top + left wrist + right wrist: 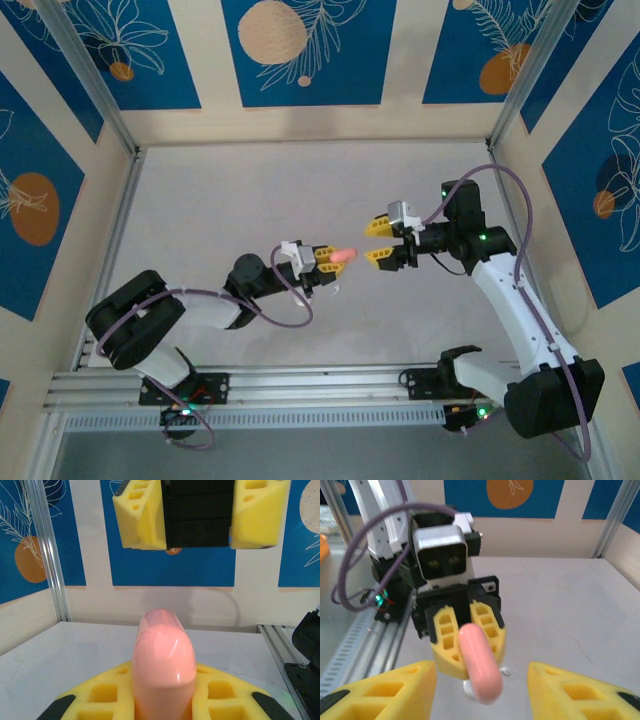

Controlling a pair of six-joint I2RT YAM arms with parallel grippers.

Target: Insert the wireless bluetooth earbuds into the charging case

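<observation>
1. Gripping the pink charging case by one end, your left end effector is clenched on it and holds it in the air above the worktop.
2. Your right end effector faces the case's free tip from just beside it, jaws apart and grasping nothing. If it closes off-centre, it could shove the glossy case sideways out of the left grip.
3. The left hold covers only the rear part of the case, so a tug or twist at the tip may lever it loose and drop it.
4. Small white pieces, probably earbuds, lie on the worktop beneath the case. A falling case could scatter them.
</observation>
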